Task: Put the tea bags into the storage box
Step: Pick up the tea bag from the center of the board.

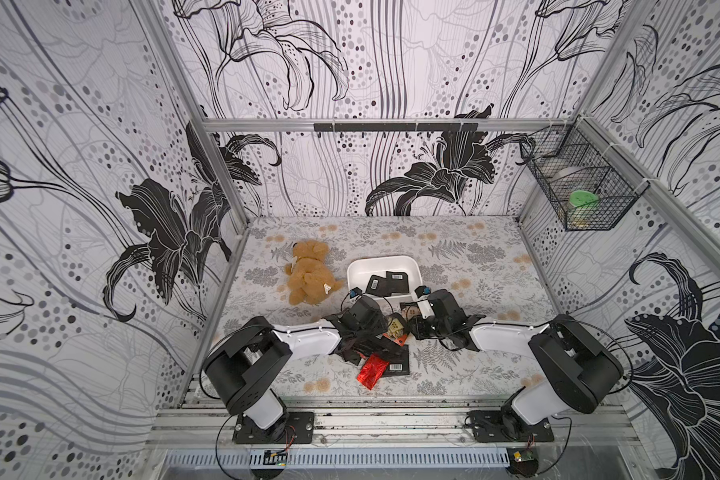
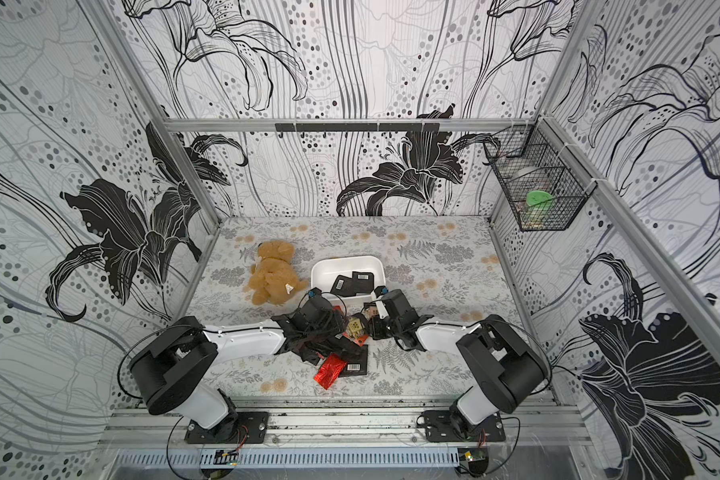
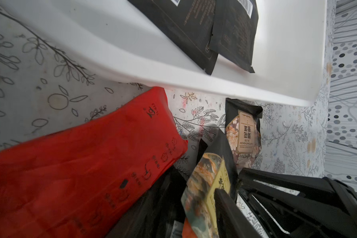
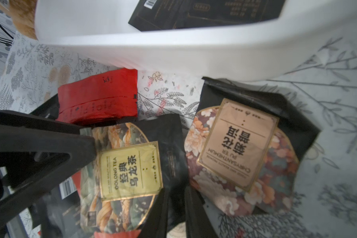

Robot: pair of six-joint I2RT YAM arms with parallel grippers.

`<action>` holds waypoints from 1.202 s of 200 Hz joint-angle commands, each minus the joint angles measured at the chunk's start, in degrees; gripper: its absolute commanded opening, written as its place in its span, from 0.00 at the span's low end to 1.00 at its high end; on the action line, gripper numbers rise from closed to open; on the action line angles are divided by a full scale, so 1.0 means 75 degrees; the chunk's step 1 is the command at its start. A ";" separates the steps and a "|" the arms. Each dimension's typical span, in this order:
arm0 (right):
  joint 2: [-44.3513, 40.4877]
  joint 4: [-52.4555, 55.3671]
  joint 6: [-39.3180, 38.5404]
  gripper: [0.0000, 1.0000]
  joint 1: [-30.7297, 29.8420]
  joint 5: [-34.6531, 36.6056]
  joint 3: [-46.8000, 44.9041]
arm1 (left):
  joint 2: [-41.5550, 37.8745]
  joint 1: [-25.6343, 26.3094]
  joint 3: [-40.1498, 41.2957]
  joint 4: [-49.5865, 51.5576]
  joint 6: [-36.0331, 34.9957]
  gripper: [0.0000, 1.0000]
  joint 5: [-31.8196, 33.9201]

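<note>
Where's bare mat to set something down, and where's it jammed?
Free: the mat between the storage box and the right wall; also the strip behind the box and the teddy bear. Crowded: the tea bags piled just before the box's near wall.

The box (image 1: 360, 272) is smooth white plastic with a soft sheen. The black tea bags (image 1: 398, 284) in it look matt, with white paper-like labels (image 1: 374, 284). A red bag (image 1: 373, 371) on the counter (image 1: 474, 257) is crinkled, glossy foil (it catches the light). The counter's printed cover is matt. The bear (image 1: 308, 274) is fuzzy plush, and the basket (image 1: 578, 183) is black wire.
</note>
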State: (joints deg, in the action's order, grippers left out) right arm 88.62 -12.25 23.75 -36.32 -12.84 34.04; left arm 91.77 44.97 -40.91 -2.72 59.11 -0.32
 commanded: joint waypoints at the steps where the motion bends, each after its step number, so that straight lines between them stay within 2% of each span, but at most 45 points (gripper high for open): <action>1: 0.0101 0.0205 0.0004 0.20 -0.0056 0.0171 0.0174 | 0.0068 0.0007 -0.0126 -0.0443 0.0162 0.53 -0.0137; 72: 0.0018 0.0240 -0.0014 0.19 -0.0057 0.0189 0.0146 | 0.0021 0.0015 -0.0575 -0.0505 0.0171 0.51 -0.0321; 130: 0.0008 0.0245 -0.0025 0.19 -0.0069 0.0168 0.0143 | 0.0066 0.0039 -0.0420 -0.0894 0.0382 0.50 -0.0572; 145: 0.0014 0.0241 -0.0014 0.19 -0.0070 0.0145 0.0148 | 0.0136 0.0086 -0.0438 -0.0978 0.0403 0.45 -0.0622; 201: 0.0031 0.0228 -0.0030 0.18 -0.0079 0.0096 0.0130 | 0.0484 0.0179 -0.0452 -0.1271 0.0543 0.44 -0.0790; 230: 0.0032 0.0216 -0.0032 0.18 -0.0080 0.0060 0.0131 | 0.0631 0.0197 -0.0496 -0.1369 0.0584 0.39 -0.0847; 240: 0.0011 0.0216 -0.0036 0.18 -0.0074 0.0072 0.0115 | 0.0665 0.0192 -0.0499 -0.1395 0.0593 0.34 -0.0893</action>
State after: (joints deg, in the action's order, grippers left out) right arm 88.77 -11.60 23.75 -36.42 -12.27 34.13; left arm 95.57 46.11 -44.05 -10.13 63.33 -6.09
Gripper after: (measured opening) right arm 0.178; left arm 0.387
